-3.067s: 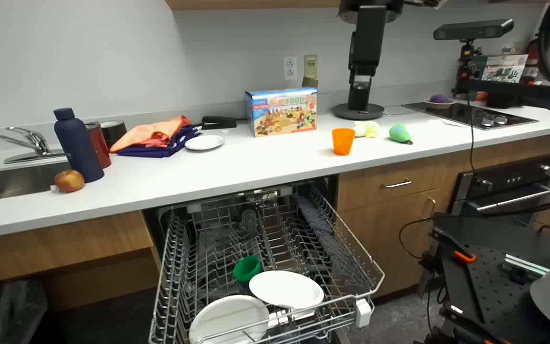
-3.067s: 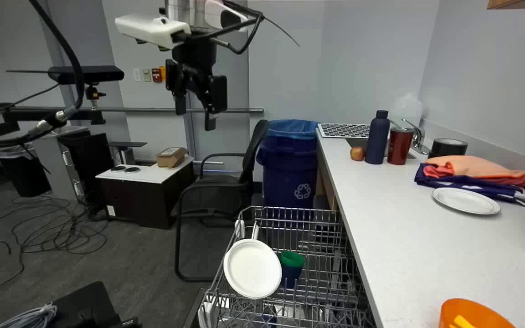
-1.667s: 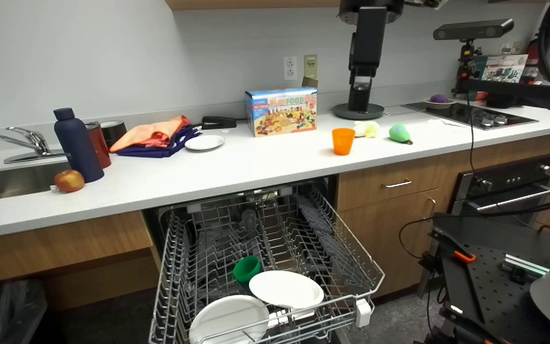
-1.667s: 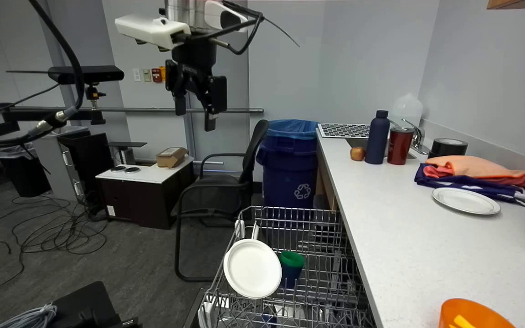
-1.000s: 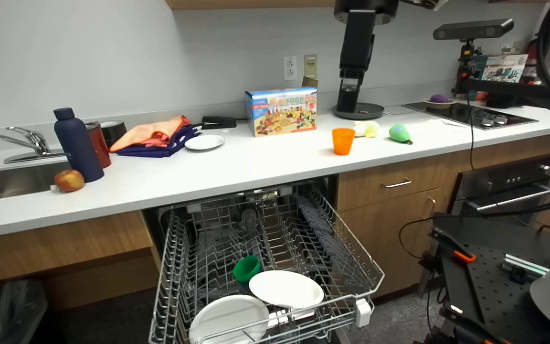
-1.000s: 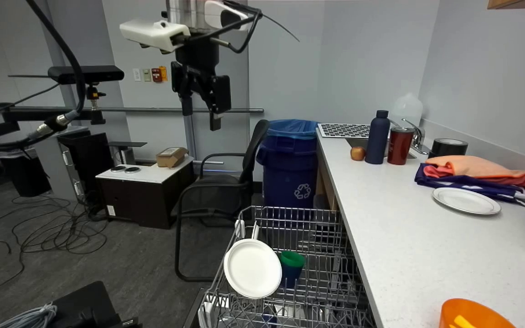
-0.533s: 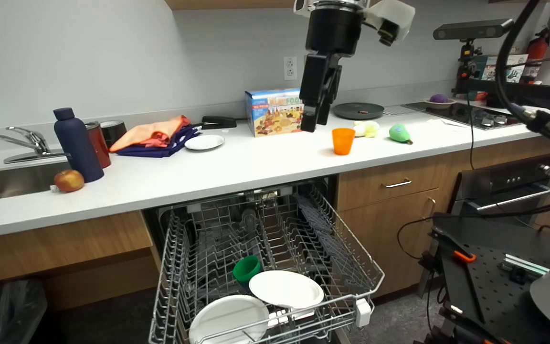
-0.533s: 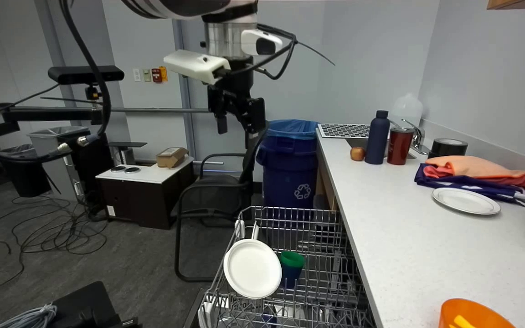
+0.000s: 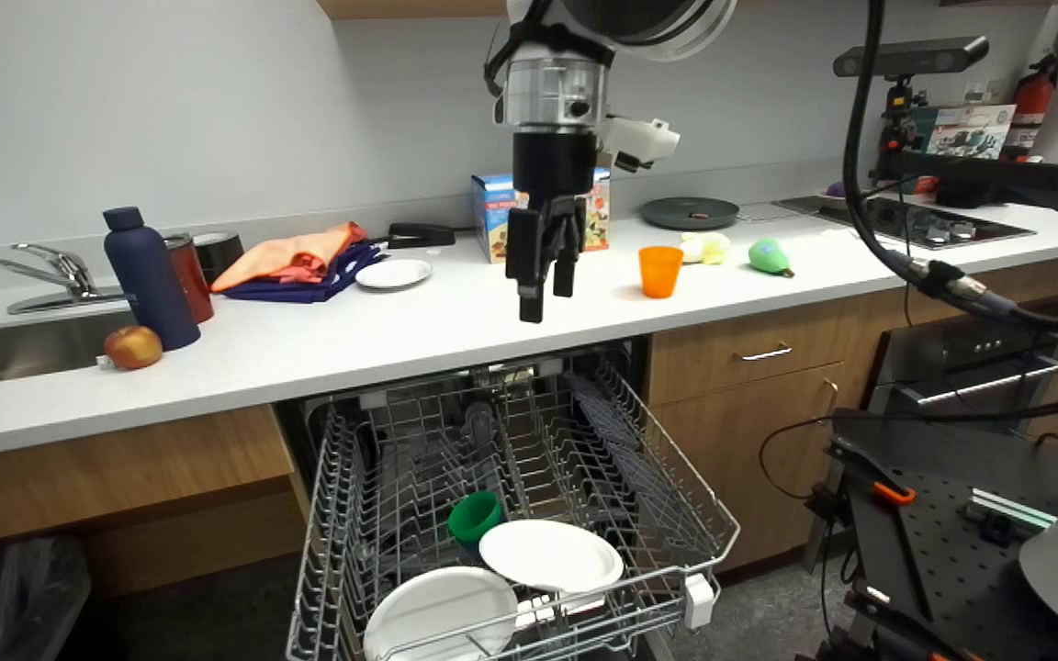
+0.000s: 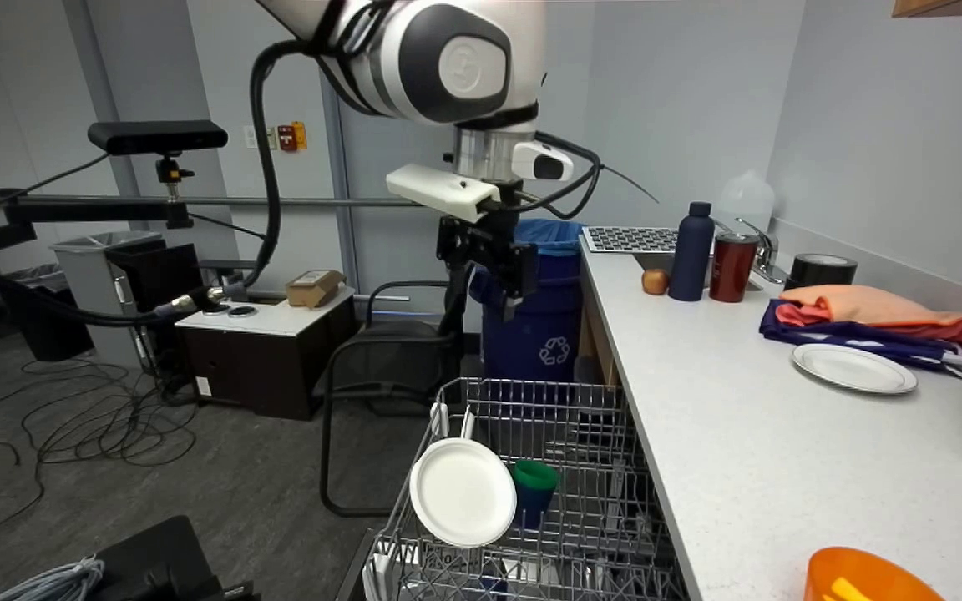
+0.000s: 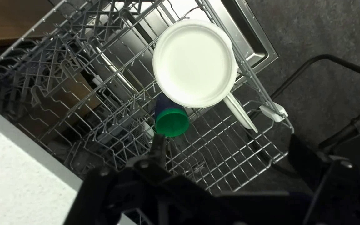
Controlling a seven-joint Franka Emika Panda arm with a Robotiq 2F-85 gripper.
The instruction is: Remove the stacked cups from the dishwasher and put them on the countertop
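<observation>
Stacked cups [image 9: 474,517] sit in the dishwasher [image 9: 512,431], in its pulled-out wire rack [image 10: 544,407]: mouth up, green rim w/ dk blue body below. Can't tell if they tilt. White plate [image 9: 552,555] right beside them, covering part of the body in wrist view; can't tell if the two touch. 2nd white plate [image 9: 440,615] nr the rack's front, sink side.

Gripper [image 9: 547,294] hangs well above the rack, pointing down, jaws spread wide, i.e. released. In wrist view one jaw shows right by the green rim, but both exterior views put it well apart, overhead. In an exterior view it's out past the front edge of the countertop [image 10: 740,401], overlapping a blue bin [image 10: 531,342] in the bkgd.

On the countertop: orange cup [image 10: 878,568] w/ something yellow inside. Behind the arm, a play-food box [image 9: 495,220], partly hidden; dk pan [image 9: 690,213] and green toy [image 9: 768,257] to one side. Other way, twd the sink [image 9: 38,341]: small plate [image 9: 393,274], orange cloth [image 9: 299,252] over dk blue cloth [image 9: 295,292], red tumbler [image 9: 191,285], dk blue bottle [image 9: 152,285], and an apple [image 9: 133,348] just beside it.
</observation>
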